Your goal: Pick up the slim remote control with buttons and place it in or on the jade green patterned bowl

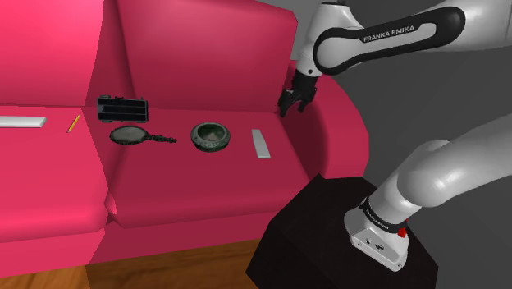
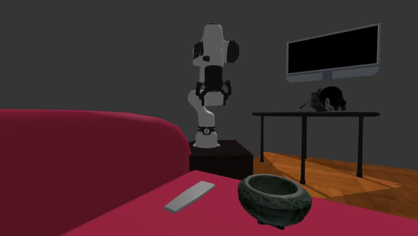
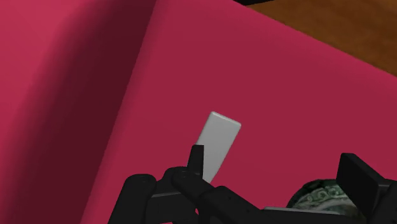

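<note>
**Gripper wide open in the air, remote flat on the seat beside the bowl**

Your gripper [image 1: 294,107] hangs over the far right corner of the sofa [image 1: 189,57] seat, close to the armrest on the shoulder view's right. Its two black fingers stand wide apart and clasp nothing. In the wrist view you see crimson cushion between them.

The remote [image 1: 260,143] lies flat on the seat. It is a slim, pale grey slab with rounded corners and a smooth, plain face. In the shoulder view it sits nearer than the gripper and a little to its left, lower down and well clear of the fingers. In the wrist view it lies just beyond one fingertip, which covers its nearer end.

The bowl [image 1: 211,135] stands upright on the same cushion, to the remote's left in the shoulder view, near it but apart. It is round and thick-walled, dark green, with a mottled, rough-looking surface. Its patterned side shows beside the other finger in the wrist view.

Further left you have:
- a dark oval hand mirror [image 1: 135,135] with a knobbly handle
- a ribbed black case [image 1: 124,107] beyond it
- a yellow pencil [image 1: 73,124] on the next cushion
- a flat white bar [image 1: 20,121] on that cushion too

The sofa is smooth and puffy. The stand [image 1: 312,238] is a matte black box on a glossy plank floor [image 1: 164,271]. In the second exterior view, a thin-legged black table [image 2: 315,114] stands under a dark flat screen [image 2: 333,52].
</note>
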You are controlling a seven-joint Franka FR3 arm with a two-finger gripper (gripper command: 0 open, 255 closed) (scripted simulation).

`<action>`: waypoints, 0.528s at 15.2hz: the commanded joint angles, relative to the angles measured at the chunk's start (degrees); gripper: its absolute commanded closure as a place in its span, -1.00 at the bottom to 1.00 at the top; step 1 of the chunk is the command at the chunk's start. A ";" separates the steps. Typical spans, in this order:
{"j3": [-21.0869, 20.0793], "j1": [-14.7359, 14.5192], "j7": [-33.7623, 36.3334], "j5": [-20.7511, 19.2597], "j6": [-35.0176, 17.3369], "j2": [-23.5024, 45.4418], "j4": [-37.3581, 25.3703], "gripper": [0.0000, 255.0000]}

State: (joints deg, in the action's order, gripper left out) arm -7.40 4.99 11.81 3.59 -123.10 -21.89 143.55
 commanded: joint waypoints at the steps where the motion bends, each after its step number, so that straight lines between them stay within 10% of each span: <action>1: -0.31 0.75 1.65 -0.45 -3.89 4.35 -0.44 -1.00; 8: -0.35 3.01 7.64 -3.29 -14.96 19.99 -4.52 -1.00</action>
State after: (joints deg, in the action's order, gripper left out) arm -7.77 7.70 18.40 0.86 -136.46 -4.67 140.16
